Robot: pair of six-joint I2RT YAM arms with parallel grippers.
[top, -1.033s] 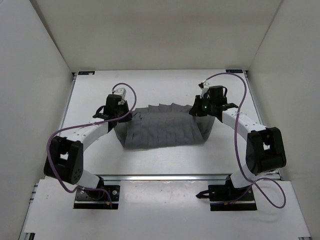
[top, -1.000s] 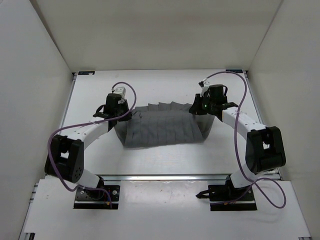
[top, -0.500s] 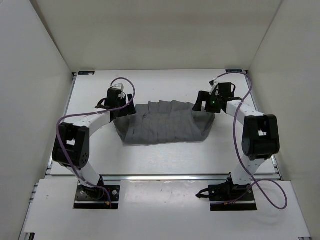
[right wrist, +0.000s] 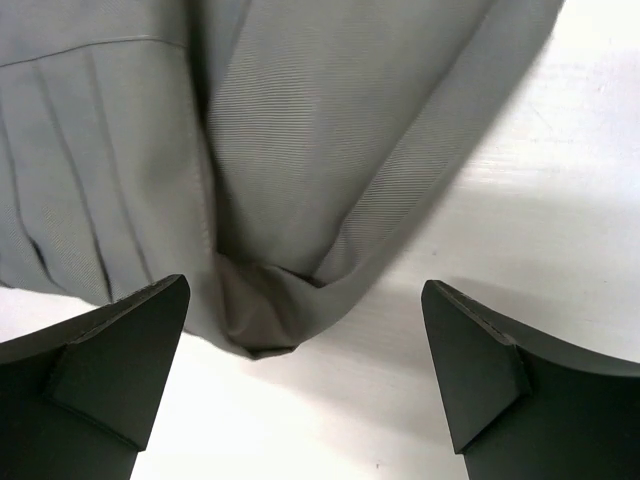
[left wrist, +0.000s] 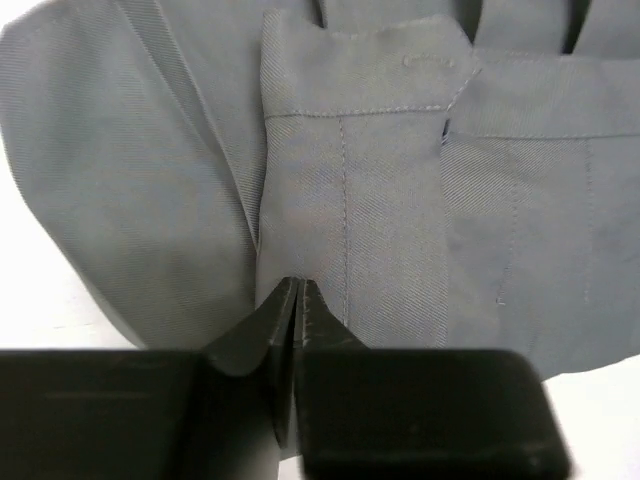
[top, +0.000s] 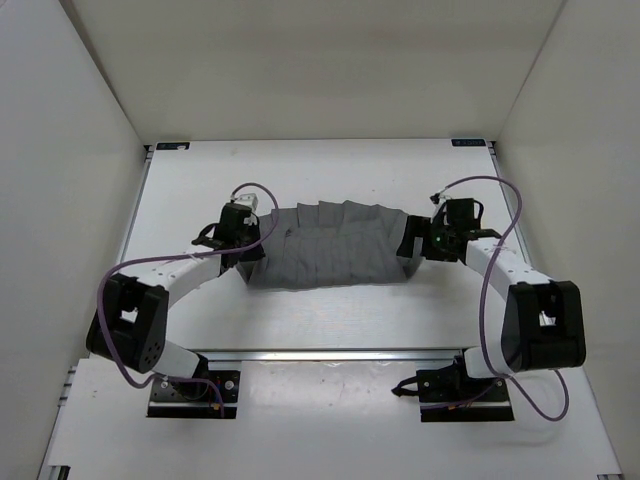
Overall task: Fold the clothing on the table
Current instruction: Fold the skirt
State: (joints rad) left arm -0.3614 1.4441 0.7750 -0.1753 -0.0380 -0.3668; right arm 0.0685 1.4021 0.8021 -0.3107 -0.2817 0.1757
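On the table [top: 320, 320], pleated clothing [top: 330, 250], left gripper [left wrist: 297, 292] closed just over it, right gripper [right wrist: 305, 290] fingers wide apart.

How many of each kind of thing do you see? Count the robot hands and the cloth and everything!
Grippers: 2 (left gripper, right gripper)
Grey clothing: 1
Thin purple cables: 2
White table: 1
Total: 6

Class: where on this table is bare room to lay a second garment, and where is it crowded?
Bare: table between pleated skirt and far rail; another strip before the near rail. Crowded: skirt's ends, at left gripper and right gripper.
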